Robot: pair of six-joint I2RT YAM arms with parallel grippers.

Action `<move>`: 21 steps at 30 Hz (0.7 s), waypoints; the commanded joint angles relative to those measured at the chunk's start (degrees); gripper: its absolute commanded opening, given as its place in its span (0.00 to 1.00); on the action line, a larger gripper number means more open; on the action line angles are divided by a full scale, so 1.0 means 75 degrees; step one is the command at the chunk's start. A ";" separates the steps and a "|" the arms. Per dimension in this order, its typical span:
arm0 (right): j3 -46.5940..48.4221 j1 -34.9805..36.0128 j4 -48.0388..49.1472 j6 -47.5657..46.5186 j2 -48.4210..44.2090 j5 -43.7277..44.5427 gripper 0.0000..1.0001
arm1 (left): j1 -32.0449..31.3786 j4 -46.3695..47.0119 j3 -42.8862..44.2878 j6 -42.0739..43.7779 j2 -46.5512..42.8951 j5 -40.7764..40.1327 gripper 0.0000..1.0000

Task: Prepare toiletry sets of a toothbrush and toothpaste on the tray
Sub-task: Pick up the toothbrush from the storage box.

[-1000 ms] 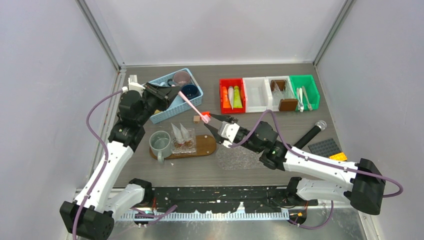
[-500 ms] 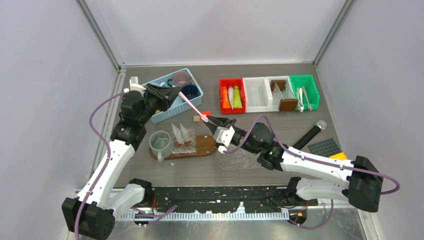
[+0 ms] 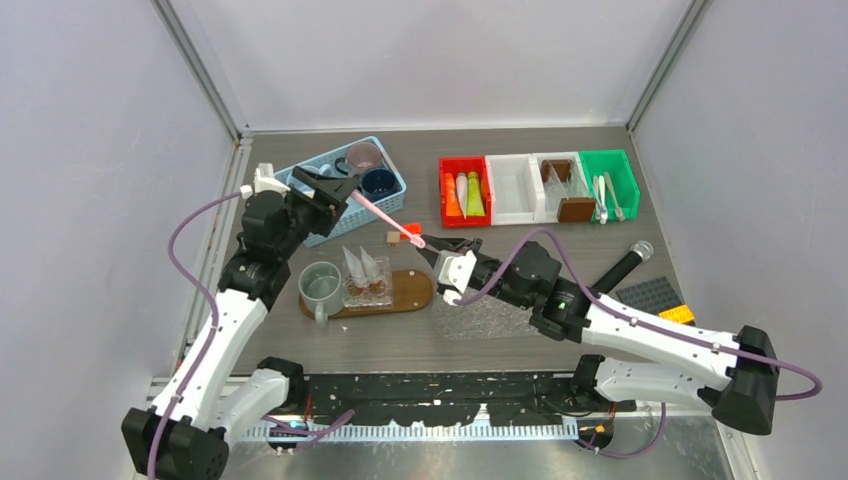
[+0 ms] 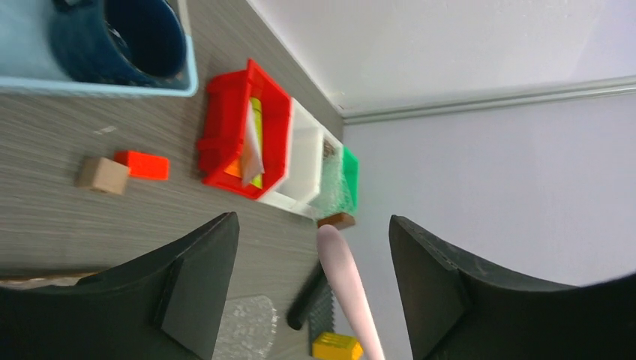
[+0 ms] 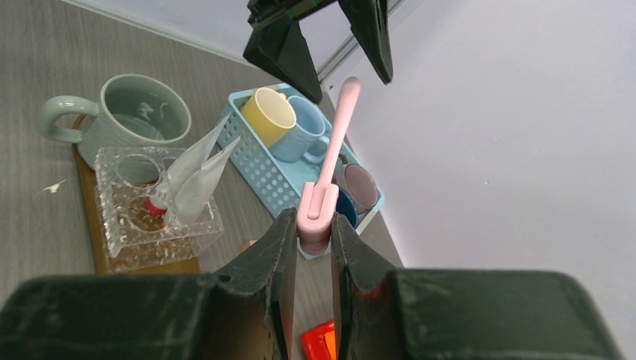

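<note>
Toothbrush (image 5: 334,142) end tight in right jaws, other end between wide-apart left jaws, untouched.

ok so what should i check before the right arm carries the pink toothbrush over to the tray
1. right gripper shut on one end of the pink plastic toothbrush: ok
2. left gripper open, jaws not touching the handle: ok
3. handle out from between the left jaws: not ok, it lies between them
4. grey-green ceramic mug upright on the oval wooden tray: ok
5. mug empty: ok
6. grip firm enough for the move: cannot tell
</note>
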 commanded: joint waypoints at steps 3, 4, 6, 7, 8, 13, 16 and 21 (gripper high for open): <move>0.1542 0.0118 -0.2647 0.1213 -0.0550 -0.0123 0.01 | 0.0108 -0.1815 0.1055 0.2675 -0.0887 -0.1803 0.78; 0.1862 0.0145 -0.3242 0.1476 -0.0548 -0.0120 0.01 | 0.0108 -0.2039 0.1215 0.3256 -0.1007 -0.2115 0.80; 0.2361 0.0196 -0.4049 0.1814 -0.0479 -0.0096 0.01 | 0.0108 -0.2430 0.1450 0.4070 -0.1255 -0.2793 0.82; 0.2542 0.0224 -0.4331 0.1926 -0.0441 -0.0066 0.01 | 0.0108 -0.2589 0.1559 0.4463 -0.1379 -0.3046 0.83; 0.2915 0.0280 -0.4829 0.2161 -0.0333 -0.0002 0.01 | 0.0108 -0.2716 0.1649 0.4879 -0.1477 -0.3274 0.85; 0.4787 0.0578 -0.7211 0.3256 0.0635 0.0660 0.01 | 0.0108 -0.3099 0.1820 0.6637 -0.1872 -0.4241 0.94; 0.5531 0.0942 -0.8252 0.3606 0.1169 0.1122 0.01 | 0.0108 -0.3107 0.1661 0.7340 -0.2048 -0.4655 0.99; 0.6518 0.1554 -0.9477 0.3941 0.1930 0.1368 0.01 | 0.0108 -0.2880 0.1230 0.8171 -0.2202 -0.5087 1.00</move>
